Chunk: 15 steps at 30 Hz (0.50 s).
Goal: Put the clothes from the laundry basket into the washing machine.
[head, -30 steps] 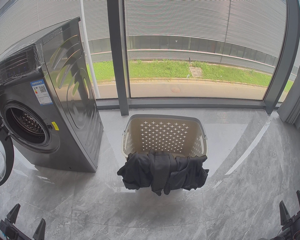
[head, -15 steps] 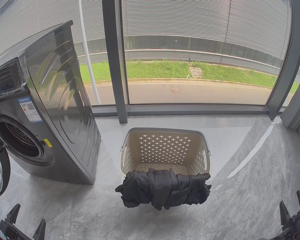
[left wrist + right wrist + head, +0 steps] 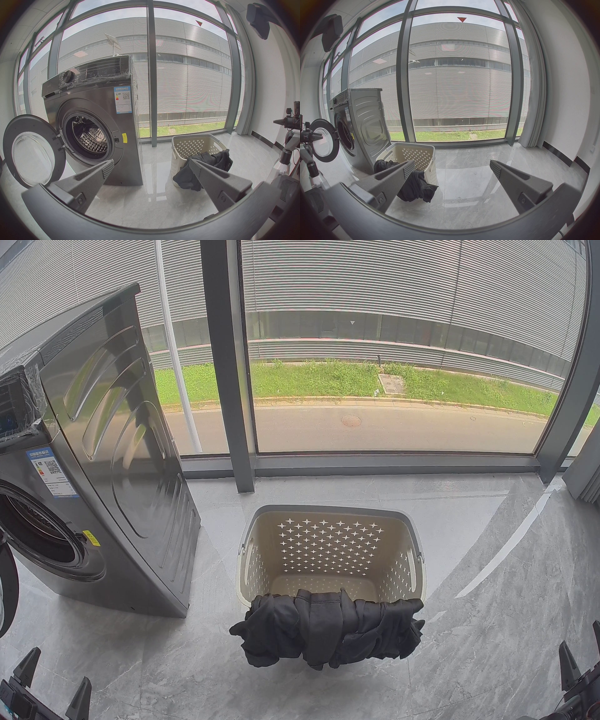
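A beige laundry basket (image 3: 328, 540) stands on the floor ahead of me, with black clothes (image 3: 328, 627) draped over its near rim. The grey washing machine (image 3: 94, 446) stands to the left, its round door (image 3: 32, 150) swung open and the drum (image 3: 89, 137) visible. My left gripper (image 3: 53, 677) hangs low at the near left, open and empty. My right gripper (image 3: 578, 655) hangs low at the near right, also open and empty. The basket (image 3: 195, 147) and clothes (image 3: 203, 165) appear behind the right-hand finger in the left wrist view; the basket (image 3: 407, 156) and clothes (image 3: 414, 186) show in the right wrist view.
Floor-to-ceiling windows (image 3: 400, 346) with a dark pillar (image 3: 225, 365) stand behind the basket. Grey marble floor (image 3: 500, 590) spreads open to the right of the basket and in front of it. A curtain (image 3: 587, 471) hangs at the far right.
The whole head view has shifted: basket and washing machine now sit lower and nearer in the picture, the washer further left. Neither gripper has changed.
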Motion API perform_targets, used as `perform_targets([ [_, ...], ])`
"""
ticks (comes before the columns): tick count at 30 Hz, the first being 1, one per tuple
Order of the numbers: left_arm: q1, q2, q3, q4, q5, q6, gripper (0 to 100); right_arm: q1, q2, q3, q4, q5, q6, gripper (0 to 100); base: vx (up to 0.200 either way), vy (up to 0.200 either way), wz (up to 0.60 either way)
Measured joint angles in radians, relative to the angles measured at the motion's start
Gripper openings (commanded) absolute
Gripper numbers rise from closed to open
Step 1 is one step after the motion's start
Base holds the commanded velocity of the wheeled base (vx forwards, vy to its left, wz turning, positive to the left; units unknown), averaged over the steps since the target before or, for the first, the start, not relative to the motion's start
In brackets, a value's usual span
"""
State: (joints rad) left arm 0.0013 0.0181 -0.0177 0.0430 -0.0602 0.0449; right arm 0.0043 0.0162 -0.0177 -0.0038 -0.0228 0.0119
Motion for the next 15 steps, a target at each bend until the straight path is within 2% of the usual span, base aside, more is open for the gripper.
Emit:
perform_targets([
  [10,0.0,0.0,0.0,0.0,0.0,-0.002,100,0.0,0.0,0.0,0.0,0.0,-0.004,100,0.0,0.0,0.0],
  [13,0.0,0.0,0.0,0.0,-0.001,-0.001,100,0.0,0.0,0.0,0.0,0.0,-0.005,100,-0.2,0.0,0.0],
  [15,0.0,0.0,0.0,0.0,0.0,-0.001,100,-0.001,0.0,0.0,0.0,0.0,-0.006,100,0.0,0.0,0.0],
])
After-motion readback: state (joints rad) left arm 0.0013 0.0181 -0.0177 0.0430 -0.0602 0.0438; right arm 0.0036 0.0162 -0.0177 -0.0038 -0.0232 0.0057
